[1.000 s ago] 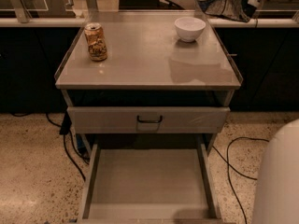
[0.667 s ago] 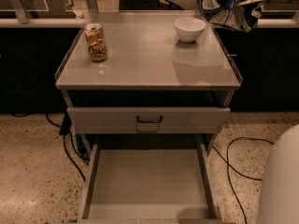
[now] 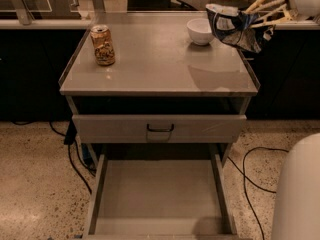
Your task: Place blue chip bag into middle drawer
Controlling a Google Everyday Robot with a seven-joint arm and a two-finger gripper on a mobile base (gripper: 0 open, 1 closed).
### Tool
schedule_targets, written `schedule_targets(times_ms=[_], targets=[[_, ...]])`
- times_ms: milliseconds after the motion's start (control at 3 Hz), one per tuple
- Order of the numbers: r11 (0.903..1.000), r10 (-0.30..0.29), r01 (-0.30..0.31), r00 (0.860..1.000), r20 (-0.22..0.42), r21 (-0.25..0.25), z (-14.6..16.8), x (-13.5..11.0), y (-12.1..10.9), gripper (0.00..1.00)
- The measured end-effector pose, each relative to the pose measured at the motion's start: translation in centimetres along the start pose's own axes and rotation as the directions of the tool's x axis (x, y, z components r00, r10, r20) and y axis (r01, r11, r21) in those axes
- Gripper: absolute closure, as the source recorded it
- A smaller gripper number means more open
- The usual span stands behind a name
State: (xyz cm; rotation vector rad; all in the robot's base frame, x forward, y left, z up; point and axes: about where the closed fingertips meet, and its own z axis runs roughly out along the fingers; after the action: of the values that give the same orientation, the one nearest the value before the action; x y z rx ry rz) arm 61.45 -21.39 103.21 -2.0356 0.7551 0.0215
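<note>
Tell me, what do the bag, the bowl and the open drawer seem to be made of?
The bag, gripped by the gripper at upper right, looks like thin foil or plastic film: it is crumpled, with glinting creases. The bowl looks like glazed ceramic or maybe plastic: smooth, white, slightly shiny. The drawer looks like painted sheet metal: a flat grey matte floor and thin low walls.

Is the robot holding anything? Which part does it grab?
Yes: the gripper, at the top right, holds the blue chip bag by its right end, in the air beside the white bowl.
</note>
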Motion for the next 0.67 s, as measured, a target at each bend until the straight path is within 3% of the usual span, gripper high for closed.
schedule_targets(times_ms=[333,667], targets=[[0.9993,0.02,-0.021,0.999,0.04,0.03,4.39,3.09,-0.08,1.0],[0.9981,0.023,-0.025,0.999,0.031,0.056,5.01,4.0,-0.41,1.0]])
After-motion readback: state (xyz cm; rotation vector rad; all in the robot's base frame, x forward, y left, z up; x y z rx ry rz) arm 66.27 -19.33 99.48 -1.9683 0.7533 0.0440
